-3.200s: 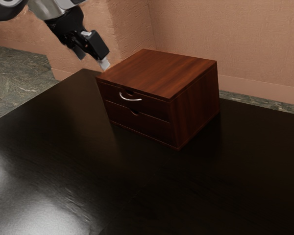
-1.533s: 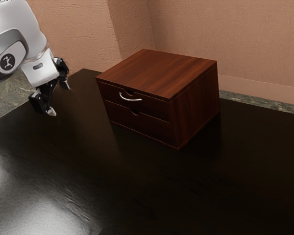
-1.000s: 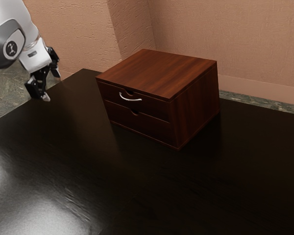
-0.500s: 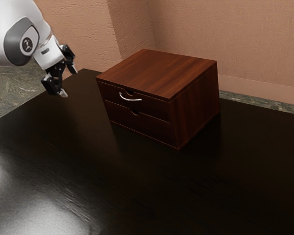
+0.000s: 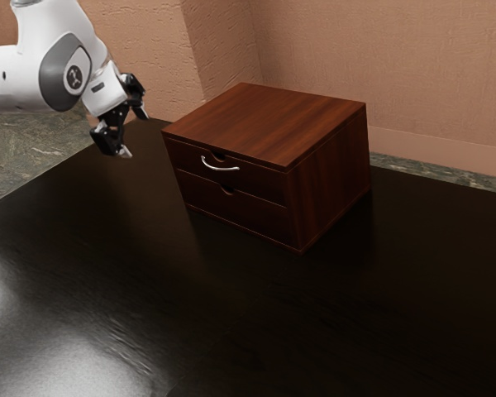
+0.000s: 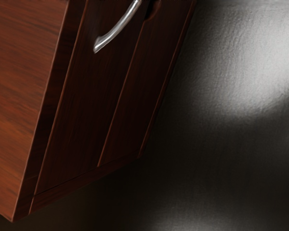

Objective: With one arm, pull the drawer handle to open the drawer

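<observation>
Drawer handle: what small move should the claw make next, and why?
Probably carry the claw toward the exterior view's right, to the silver handle. The claw hangs above the table, apart from the cabinet, and the top drawer sits flush, unopened.

Ahead of the fingers of the gripper (image 5: 128, 132) stands the dark red wooden cabinet (image 6: 19, 96), seen at a slant, with its grained top on one side and the two drawer fronts beside it. The curved silver handle (image 6: 116, 26) is on the upper drawer front (image 6: 82, 110), its free end bending toward the cabinet's top, and the lower drawer front (image 6: 144, 77) lies flush just beside that panel. Beyond the lower front, farther from the cabinet's top, spreads the glossy black table (image 6: 221, 183), which carries a broad pale sheen near the cabinet's foot.
</observation>
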